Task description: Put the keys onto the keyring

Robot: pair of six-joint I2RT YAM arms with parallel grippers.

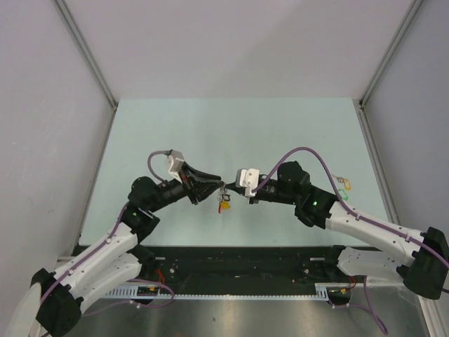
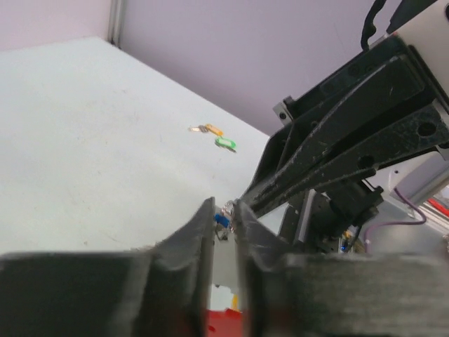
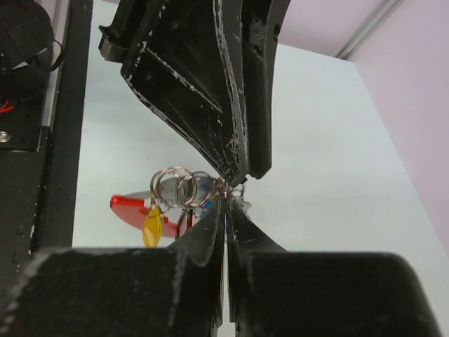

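Both grippers meet tip to tip above the middle of the table. My left gripper (image 1: 219, 190) is partly open around a blue-headed key (image 2: 221, 220), which sits between its fingertips (image 2: 208, 210). My right gripper (image 1: 231, 187) is shut on the keyring (image 3: 184, 188), pinching its thin silver rings at the very tip. The red curved band (image 3: 130, 210) and a yellow key tag (image 3: 152, 226) hang from the rings and show as a small cluster (image 1: 224, 204) in the top view. Two more keys lie loose on the table: one orange (image 2: 210, 129), one green (image 2: 226, 144).
The loose green and orange keys (image 1: 344, 184) lie near the table's right edge, behind my right arm. Grey walls stand on three sides. A black rail (image 1: 238, 256) runs along the near edge between the arm bases.
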